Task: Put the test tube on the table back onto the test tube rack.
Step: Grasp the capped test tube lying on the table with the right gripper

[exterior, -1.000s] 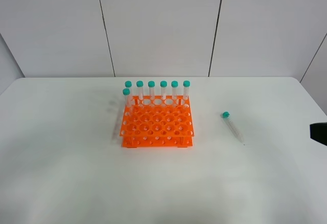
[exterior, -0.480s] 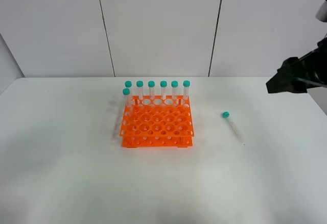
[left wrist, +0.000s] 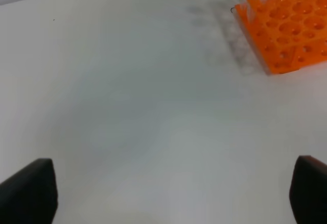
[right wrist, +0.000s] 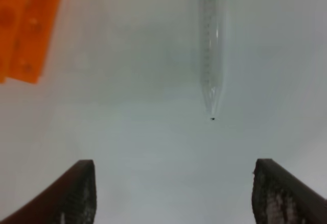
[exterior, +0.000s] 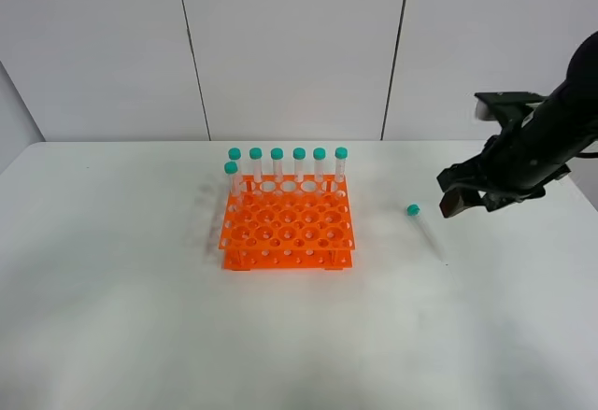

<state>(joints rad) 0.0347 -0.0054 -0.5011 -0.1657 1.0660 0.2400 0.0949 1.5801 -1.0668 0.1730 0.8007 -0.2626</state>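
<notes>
One test tube (exterior: 426,233) lies flat on the white surface (exterior: 112,317), in the stretch between the orange rack (exterior: 288,228) and the right edge. It is slim and clear, so pale against the white that it nearly vanishes from above. Its teal screw cap (exterior: 412,210) points toward the far edge and its tapered tip toward the near edge, angled a little to the right. Close up, the right wrist camera shows a faint printed scale along the test tube (right wrist: 211,55) and a tiny dark speck just off its point.

The rack stands near the far edge, about midway along it. It is a two-tier grid of round holes holding seven capped tubes (exterior: 288,165) upright: six along the back row and one at the left end of the next row.

The right pincer (exterior: 467,203) hovers just right of the cap with its jaws spread wide and nothing gripped. Its ribbed fingers (right wrist: 76,196) sit short of the tip, not touching it.

The left pincer (left wrist: 168,196) is also gaping wide and holding nothing, over bare surface with a corner of the rack (left wrist: 283,30) ahead of it.
</notes>
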